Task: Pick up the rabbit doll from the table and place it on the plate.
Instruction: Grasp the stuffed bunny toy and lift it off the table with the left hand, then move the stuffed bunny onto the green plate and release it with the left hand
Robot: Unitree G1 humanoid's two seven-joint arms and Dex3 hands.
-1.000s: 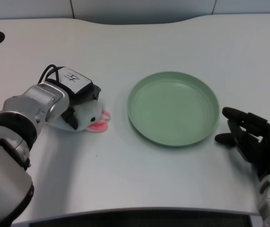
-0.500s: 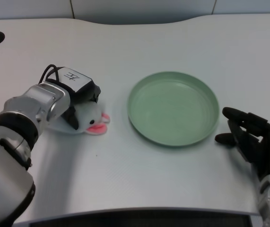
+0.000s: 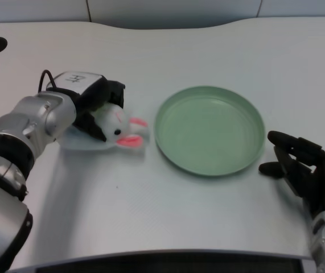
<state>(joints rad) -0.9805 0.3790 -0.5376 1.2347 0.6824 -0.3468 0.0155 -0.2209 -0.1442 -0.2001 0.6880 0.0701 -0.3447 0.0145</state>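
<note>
Gripping the rabbit doll, the left hand has its black fingers clamped around the white body, the pink ears pointing toward the plate. The doll sits just left of the green plate, apart from its rim, low over the white bench.

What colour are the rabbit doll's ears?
Pink inside, on the white plush rabbit doll; head view.
</note>
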